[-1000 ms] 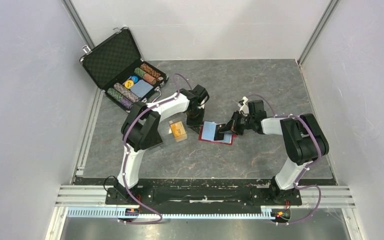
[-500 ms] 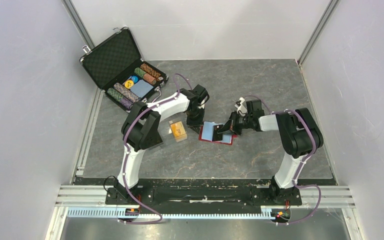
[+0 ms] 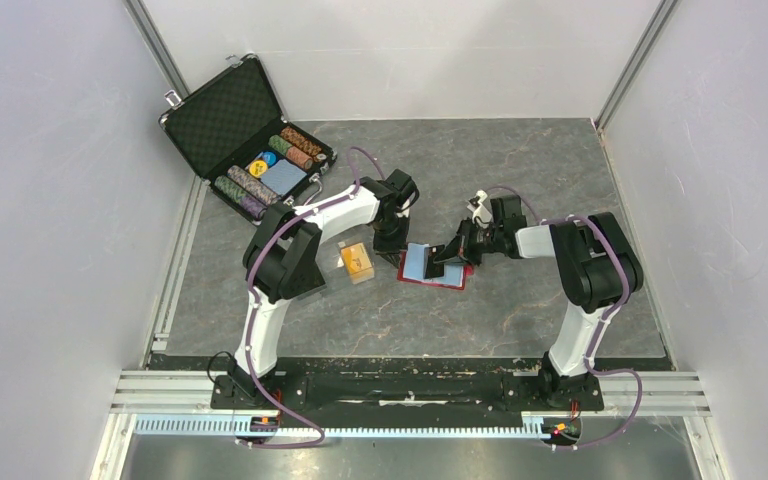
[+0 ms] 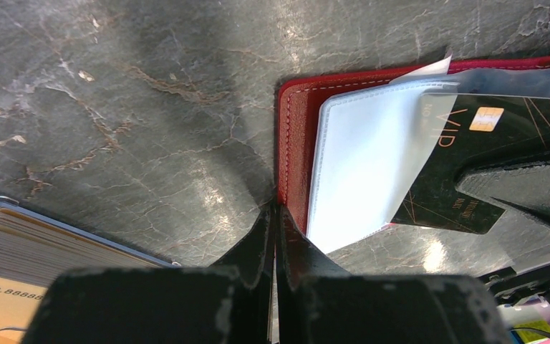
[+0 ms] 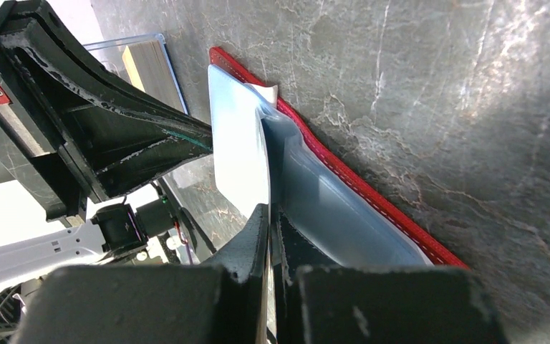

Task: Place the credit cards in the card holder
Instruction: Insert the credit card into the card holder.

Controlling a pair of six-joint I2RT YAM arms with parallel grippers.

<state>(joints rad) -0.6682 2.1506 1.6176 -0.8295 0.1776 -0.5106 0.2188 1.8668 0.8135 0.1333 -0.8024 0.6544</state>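
Note:
The red card holder (image 3: 454,281) lies open on the table, a pale clear sleeve (image 3: 420,262) lifted from it. My left gripper (image 3: 392,246) is shut and empty, its tips (image 4: 276,209) pressing the holder's left edge (image 4: 292,143). My right gripper (image 3: 446,263) is shut on a black credit card (image 4: 465,143) with gold "VIP" lettering and a chip. The card's front part lies under the sleeve (image 4: 365,165). In the right wrist view the jaws (image 5: 268,213) pinch a thin edge beside the sleeve (image 5: 236,158) and the red holder (image 5: 351,185). More orange-gold credit cards (image 4: 7,287) sit stacked in a clear box (image 3: 356,262).
An open black chip case (image 3: 228,118) holding poker chips stands at the back left. The left arm's fingers (image 5: 136,122) are close to the right gripper over the holder. Grey walls enclose the marble-patterned table (image 3: 520,170).
The right wrist has edged left toward the holder, carrying the card a little further along the sleeve. The left gripper has stayed on the holder's edge.

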